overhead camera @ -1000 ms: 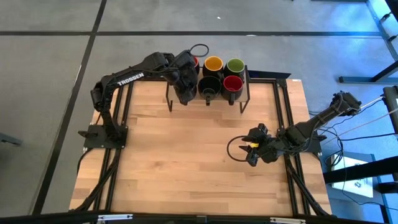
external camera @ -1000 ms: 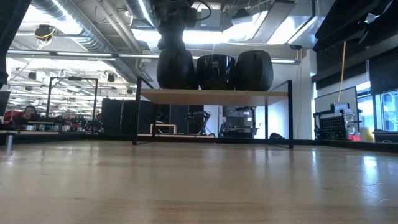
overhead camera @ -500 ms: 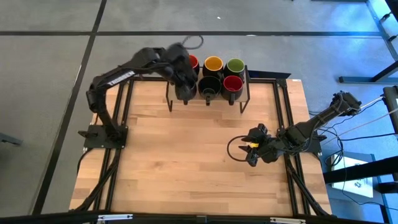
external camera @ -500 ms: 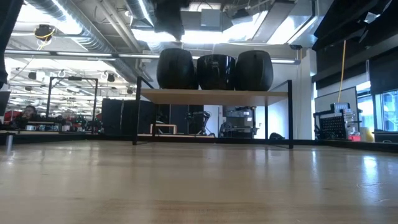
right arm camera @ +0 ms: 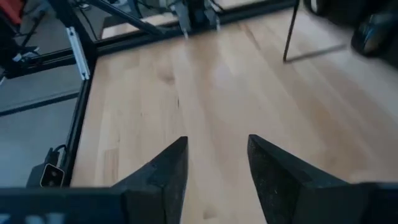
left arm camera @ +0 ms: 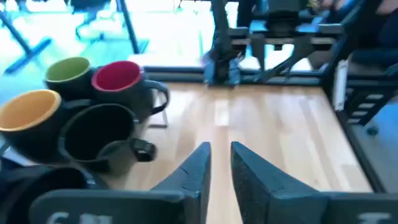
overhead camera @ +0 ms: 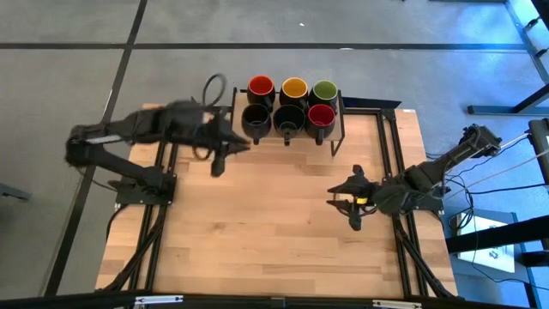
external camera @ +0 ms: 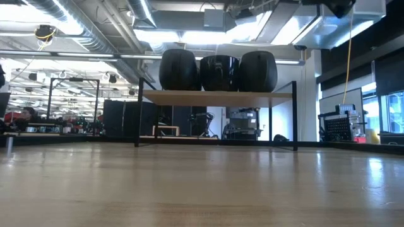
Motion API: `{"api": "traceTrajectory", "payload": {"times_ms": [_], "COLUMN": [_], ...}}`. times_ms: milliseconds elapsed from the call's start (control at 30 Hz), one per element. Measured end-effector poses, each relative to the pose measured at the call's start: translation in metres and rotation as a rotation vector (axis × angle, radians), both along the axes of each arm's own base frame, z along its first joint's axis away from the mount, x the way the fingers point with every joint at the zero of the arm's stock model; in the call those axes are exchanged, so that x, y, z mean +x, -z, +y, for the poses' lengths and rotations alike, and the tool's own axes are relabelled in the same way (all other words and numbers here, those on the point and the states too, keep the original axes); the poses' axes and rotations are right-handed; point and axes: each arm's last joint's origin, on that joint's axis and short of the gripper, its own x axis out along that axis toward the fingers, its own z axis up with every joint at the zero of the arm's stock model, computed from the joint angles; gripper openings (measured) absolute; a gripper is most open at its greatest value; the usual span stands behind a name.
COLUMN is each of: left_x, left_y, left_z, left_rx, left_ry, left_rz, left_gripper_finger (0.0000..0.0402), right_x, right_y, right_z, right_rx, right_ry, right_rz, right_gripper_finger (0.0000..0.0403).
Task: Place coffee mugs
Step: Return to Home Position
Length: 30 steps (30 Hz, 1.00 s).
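Six black mugs stand in two rows on a raised rack [overhead camera: 340,110] at the table's far edge. The far row has red [overhead camera: 260,86], yellow-orange [overhead camera: 294,87] and green [overhead camera: 324,89] insides; the near row black [overhead camera: 256,116], black [overhead camera: 289,116] and red [overhead camera: 321,114]. The left wrist view shows the green [left arm camera: 68,70], red [left arm camera: 118,76], yellow-orange [left arm camera: 28,109] and a black mug [left arm camera: 93,130]. My left gripper [overhead camera: 218,163] [left arm camera: 219,152] hangs left of the rack, open by a narrow gap, holding nothing. My right gripper [overhead camera: 354,219] [right arm camera: 217,146] is open over the table's right side.
The rack stands on thin metal legs, with free room under its shelf [external camera: 218,96]. Black frame rails [overhead camera: 390,163] run along the table's left and right sides. Bare wooden table [overhead camera: 274,223] lies between the two grippers. In the low view three mugs [external camera: 219,72] show on the shelf.
My left gripper has risen off the near-left black mug, which stays on the rack, and has swung away toward the table's left and near side. My right gripper has turned a little in place over the right side.
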Motion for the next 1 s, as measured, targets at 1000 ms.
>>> {"api": "traceTrajectory", "payload": {"times_ms": [1000], "left_x": [-0.081], "left_y": [0.146], "left_z": [-0.026], "left_rx": [-0.071], "left_ry": [0.078], "left_rz": [-0.174], "left_gripper_finger": [0.0012], "right_x": [-0.077], "right_y": [0.036], "right_z": [-0.079], "right_rx": [-0.031], "right_ry": [-0.153], "right_rz": [-0.553], "right_gripper_finger": [0.0021]}}
